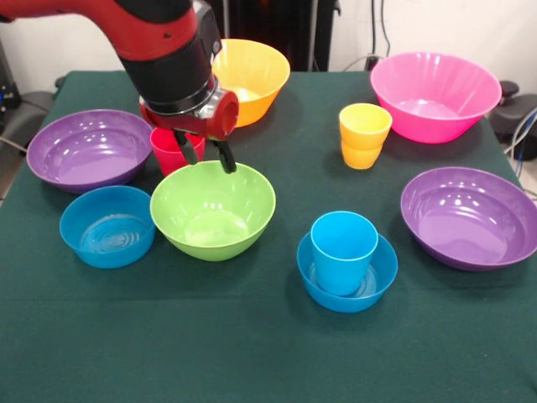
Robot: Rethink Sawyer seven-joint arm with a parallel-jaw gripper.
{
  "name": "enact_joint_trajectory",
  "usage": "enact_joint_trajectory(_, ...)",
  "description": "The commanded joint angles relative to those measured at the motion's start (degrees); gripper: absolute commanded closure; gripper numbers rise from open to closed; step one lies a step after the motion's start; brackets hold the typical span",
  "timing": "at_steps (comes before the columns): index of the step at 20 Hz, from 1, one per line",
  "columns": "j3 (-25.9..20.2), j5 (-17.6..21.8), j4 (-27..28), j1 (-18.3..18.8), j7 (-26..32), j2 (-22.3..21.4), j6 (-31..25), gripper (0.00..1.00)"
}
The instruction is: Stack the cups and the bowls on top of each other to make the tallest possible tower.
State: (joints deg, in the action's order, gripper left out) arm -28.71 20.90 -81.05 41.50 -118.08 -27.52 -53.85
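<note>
Gripper [207, 156] fingers spread, holding nothing, above far rim of lime green bowl [213, 210]; your bowl sits directly below, just nearer; red cup [172, 149] behind.

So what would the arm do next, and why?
Probably close and lift the lime green bowl. The gripper hangs at the bowl's far rim, jaws spread along it, though contact is unclear. The blue cup already stands in a small blue bowl, a likely tower base.
</note>
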Motion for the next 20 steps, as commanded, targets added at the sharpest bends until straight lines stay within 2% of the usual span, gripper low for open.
enact_joint_trajectory(1, -3.8, 2.0, 2.8, -1.1, 13.4, -0.5, -2.6, 0.00)
enact_joint_trajectory(6, -4.0, 5.0, 4.0, 0.4, 16.7, 1.7, -0.6, 0.00)
enact_joint_trajectory(10, -4.3, 6.5, 7.6, 0.2, 18.7, 4.8, -0.9, 0.00)
enact_joint_trajectory(15, -4.8, 8.2, 16.1, -1.0, 21.6, 9.7, -3.7, 0.00)
enact_joint_trajectory(20, -4.3, 9.7, 18.9, -1.6, 22.9, 11.4, -3.4, 0.00)
